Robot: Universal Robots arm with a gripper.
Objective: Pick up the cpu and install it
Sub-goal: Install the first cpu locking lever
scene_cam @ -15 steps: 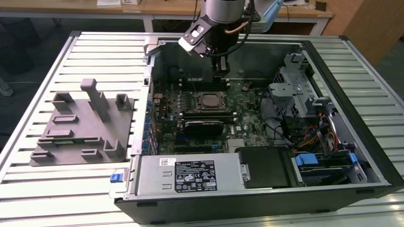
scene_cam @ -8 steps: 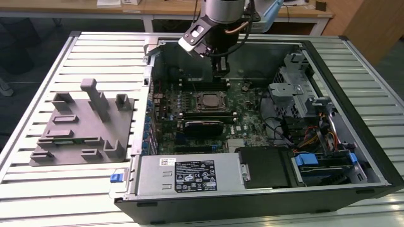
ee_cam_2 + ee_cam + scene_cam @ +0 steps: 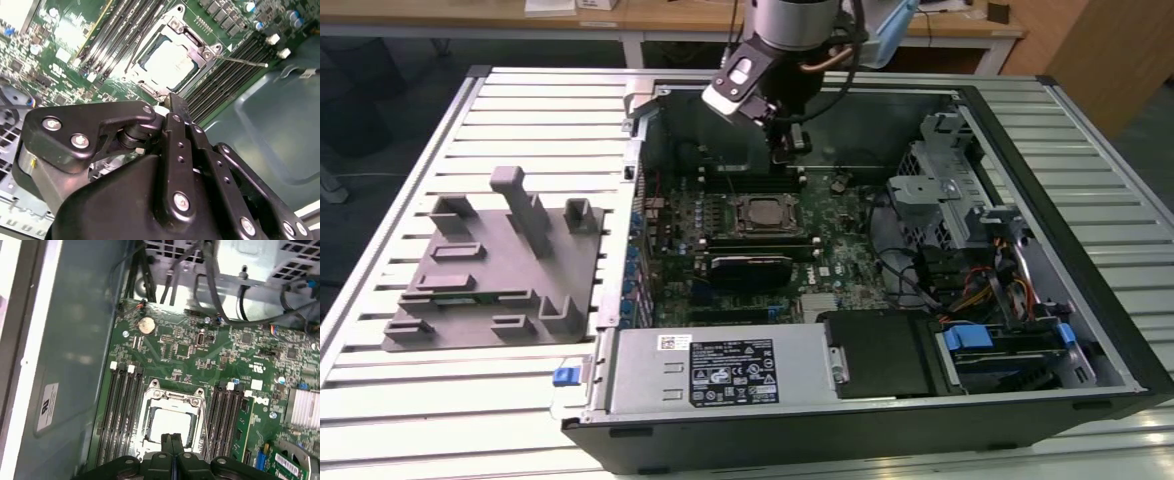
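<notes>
Silver-topped cpu [image 3: 169, 422] sits framed in its socket [image 3: 150, 400], just below the gripper [image 3: 171, 437], clenched on nothing.

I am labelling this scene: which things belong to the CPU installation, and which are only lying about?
Job in hand: cpu, lying in the socket; end effector, shut, near it; motherboard.
Lying about: grey fixture; power supply; coin battery; memory slots.
</notes>
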